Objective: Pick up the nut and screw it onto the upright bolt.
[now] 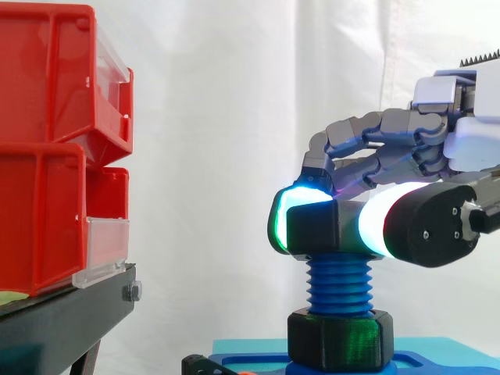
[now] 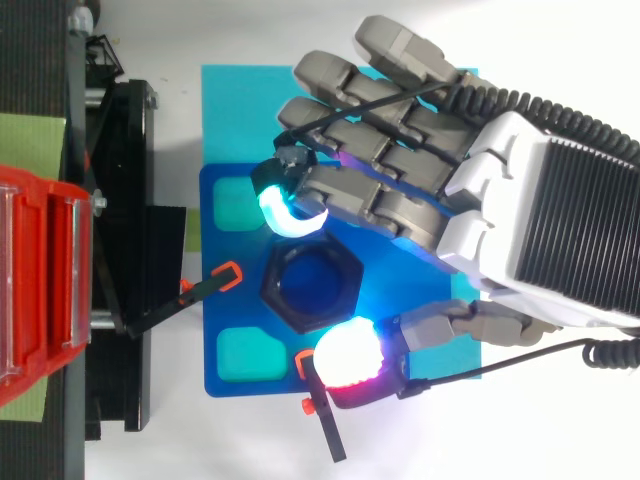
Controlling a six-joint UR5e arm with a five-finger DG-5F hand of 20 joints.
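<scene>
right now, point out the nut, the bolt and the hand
nut (image 1: 320,230): side view, on its dark side face
bolt (image 1: 340,285): side view, on the blue thread below the nut
hand (image 2: 530,220): top view, on the white back of the hand

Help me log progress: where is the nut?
Side view, right of centre: the nut sits atop the bolt, pinched between the hand's pads.
</scene>
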